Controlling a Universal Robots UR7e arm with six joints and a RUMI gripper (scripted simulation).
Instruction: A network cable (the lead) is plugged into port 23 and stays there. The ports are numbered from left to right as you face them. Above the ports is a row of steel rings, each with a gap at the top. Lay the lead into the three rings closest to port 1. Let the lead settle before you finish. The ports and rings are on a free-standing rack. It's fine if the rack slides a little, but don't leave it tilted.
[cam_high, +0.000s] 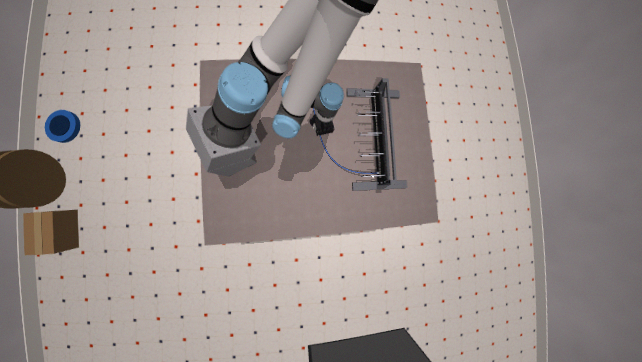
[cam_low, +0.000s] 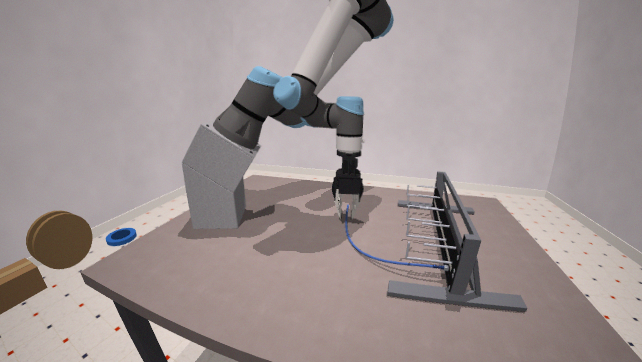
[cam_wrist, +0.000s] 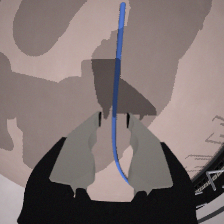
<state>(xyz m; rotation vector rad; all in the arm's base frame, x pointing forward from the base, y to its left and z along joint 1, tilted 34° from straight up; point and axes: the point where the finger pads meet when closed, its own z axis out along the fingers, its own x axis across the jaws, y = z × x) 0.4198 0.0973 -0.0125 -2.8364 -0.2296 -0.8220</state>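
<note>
One rack (cam_high: 391, 130) (cam_low: 470, 260) (cam_wrist: 218, 176), well apart from my fingers (cam_low: 339, 204), holding one end of the blue lead (cam_high: 331, 159) (cam_low: 357, 247) (cam_wrist: 117, 75). My fingers: one pair, slightly open, ungripping; the lead passes loosely between them.

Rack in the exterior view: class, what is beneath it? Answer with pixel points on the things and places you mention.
Beneath the rack (cam_high: 391, 135) (cam_low: 467, 265), two crosswise feet (cam_high: 365, 186) (cam_low: 420, 291) rest on the brown tabletop (cam_high: 280, 215) (cam_low: 280, 295). The surface directly under those feet is covered, so it cannot be seen.
</note>
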